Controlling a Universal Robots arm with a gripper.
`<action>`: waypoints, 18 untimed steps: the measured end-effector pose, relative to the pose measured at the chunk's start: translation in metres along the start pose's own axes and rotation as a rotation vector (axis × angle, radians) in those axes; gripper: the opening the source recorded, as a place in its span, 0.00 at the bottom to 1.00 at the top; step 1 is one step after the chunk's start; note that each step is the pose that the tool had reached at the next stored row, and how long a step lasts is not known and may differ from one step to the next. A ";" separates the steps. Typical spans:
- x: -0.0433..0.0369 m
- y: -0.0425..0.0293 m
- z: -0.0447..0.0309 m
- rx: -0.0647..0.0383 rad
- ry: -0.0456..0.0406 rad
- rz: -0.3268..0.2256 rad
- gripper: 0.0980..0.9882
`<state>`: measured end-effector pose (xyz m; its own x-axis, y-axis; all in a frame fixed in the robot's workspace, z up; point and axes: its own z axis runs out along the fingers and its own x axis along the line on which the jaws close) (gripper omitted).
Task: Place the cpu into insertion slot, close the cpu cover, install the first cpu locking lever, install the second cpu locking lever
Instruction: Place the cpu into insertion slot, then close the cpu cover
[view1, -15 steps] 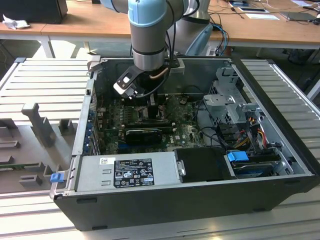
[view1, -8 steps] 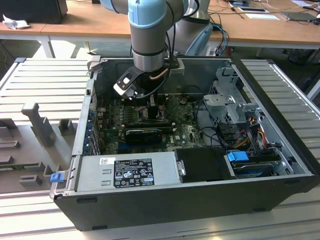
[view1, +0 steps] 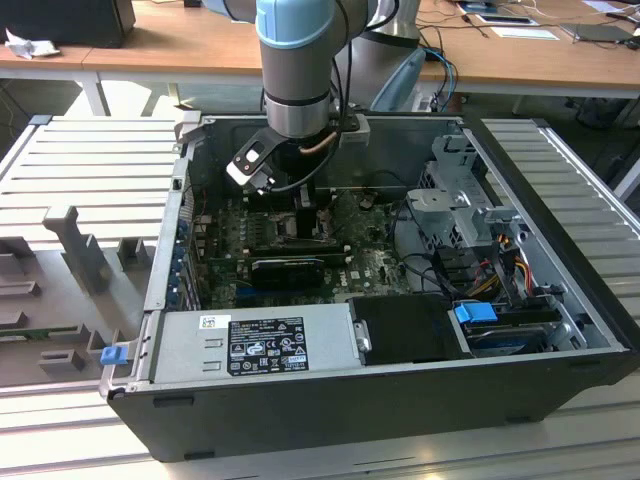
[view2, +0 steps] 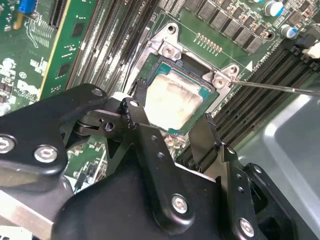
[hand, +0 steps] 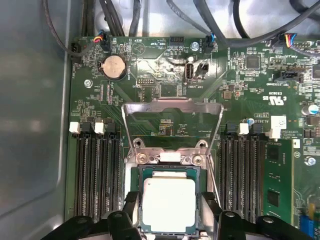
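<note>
The pale silvery-tan cpu (hand: 169, 202) (view2: 175, 100) lies flat in the insertion slot, whose grey metal surround (hand: 170, 157) (view2: 167, 47) frames it on the green board. The cpu cover (hand: 172, 106), a thin grey frame with a cut-out centre, stands raised on the far side of the slot. My gripper (hand: 170, 200) (view2: 171, 115) hangs low over the cpu, one black finger on each side with a small gap to the chip's edges, so it reads as open. A thin locking lever (view2: 280, 87) juts out from the slot's corner. In the exterior view the gripper (view1: 308, 205) reaches into the computer case.
Long black memory slots (hand: 97, 175) (hand: 240, 175) run along both sides of the slot. A green card (hand: 277, 185) stands beside them. Dark cables (hand: 225, 25) cross above the board. The case's grey wall (hand: 30, 125), power supply (view1: 260, 345) and drive cage (view1: 460, 200) hem in the space.
</note>
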<state>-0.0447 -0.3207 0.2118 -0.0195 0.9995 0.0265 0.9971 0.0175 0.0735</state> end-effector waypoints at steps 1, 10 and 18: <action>0.0000 0.0002 -0.0019 0.000 -0.0005 0.000 0.56; 0.0002 0.0006 -0.0080 0.000 -0.0018 0.000 0.01; 0.0001 0.0016 -0.0115 0.002 -0.0015 0.000 0.01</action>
<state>-0.0440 -0.3209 0.2234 -0.0194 0.9995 0.0249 0.9973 0.0176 0.0713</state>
